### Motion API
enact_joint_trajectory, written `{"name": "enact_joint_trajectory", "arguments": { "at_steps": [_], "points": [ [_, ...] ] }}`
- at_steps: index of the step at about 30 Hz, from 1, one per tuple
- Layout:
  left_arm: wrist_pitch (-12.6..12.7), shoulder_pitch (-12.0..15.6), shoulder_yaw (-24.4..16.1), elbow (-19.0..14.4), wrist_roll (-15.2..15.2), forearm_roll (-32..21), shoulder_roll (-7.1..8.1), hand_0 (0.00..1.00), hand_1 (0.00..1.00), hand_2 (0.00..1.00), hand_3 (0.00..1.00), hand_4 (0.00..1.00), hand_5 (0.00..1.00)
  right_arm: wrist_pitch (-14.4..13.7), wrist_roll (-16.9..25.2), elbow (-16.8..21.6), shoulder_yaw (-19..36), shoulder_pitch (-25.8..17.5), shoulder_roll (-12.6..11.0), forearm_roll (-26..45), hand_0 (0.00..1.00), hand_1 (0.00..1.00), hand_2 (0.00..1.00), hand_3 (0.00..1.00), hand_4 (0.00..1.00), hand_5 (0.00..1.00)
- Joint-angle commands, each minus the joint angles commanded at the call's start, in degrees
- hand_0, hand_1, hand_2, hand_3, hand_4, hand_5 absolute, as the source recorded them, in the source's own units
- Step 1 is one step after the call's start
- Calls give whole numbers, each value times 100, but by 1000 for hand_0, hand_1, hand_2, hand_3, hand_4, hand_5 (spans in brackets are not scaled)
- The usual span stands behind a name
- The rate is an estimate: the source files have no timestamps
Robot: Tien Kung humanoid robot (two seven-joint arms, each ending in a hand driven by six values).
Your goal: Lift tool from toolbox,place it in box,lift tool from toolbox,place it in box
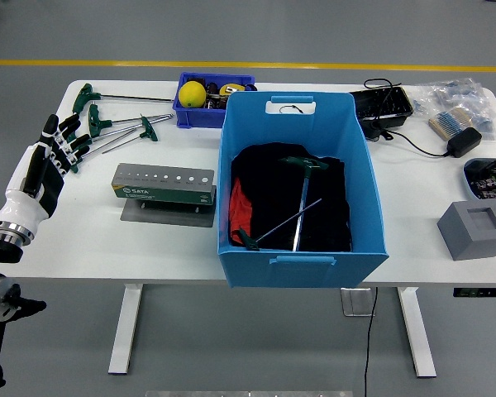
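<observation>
Black-and-white, the left hand (43,167) hangs at the table's nine o'clock edge, wrist low and fingers (59,136) pointing up toward one o'clock, straight and slightly fanned, with nothing in its grasp. Its fingertips sit just beside the green handles of the T-handle wrenches (107,124) lying loose on the white table (91,240) at ten o'clock; whether they touch cannot be told.

A grey metal tool stand (163,184) with a row of holes along its top rests on a flat plate toward eight o'clock of centre.

The large blue plastic box (302,265) stands at the middle, open-topped with slot handles in its walls. Inside lies a black cloth (269,178) with a red patch at its eight o'clock side, and on it two T-handle tools (302,207) with green grips and thin steel shafts, crossed over each other.

At twelve o'clock, touching the box's far corner, a small blue bin (184,113) holds a yellow ball (192,93) and some dark odds that are too small to name.

Toward three o'clock sit a black tray (384,106) with cables, a clear bag (463,95), a black adapter (464,141) and a grey block (474,229) with a square recess.
</observation>
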Motion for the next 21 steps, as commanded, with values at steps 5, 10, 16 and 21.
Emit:
{"name": "enact_joint_trajectory", "arguments": {
  "at_steps": [5,10,16,21],
  "points": [
    [-2,10,32,26,0,-5,15,863,893,990,897,991,930,2,0,-3,11,-9,13,-4,668,657,728,562,783,673],
    [0,-13,41,26,-12,-13,31,863,893,988,896,990,930,-2,27,-6,-42,-15,20,90,668,660,728,563,784,672],
    [-6,-16,54,35,-16,-17,33,862,892,987,896,989,929,6,47,-13,-97,-12,11,152,667,659,728,563,784,673],
    [-4,-26,45,66,-19,-24,19,862,892,987,896,988,928,13,40,-19,-87,-12,10,140,669,659,729,563,784,672]
  ]
}}
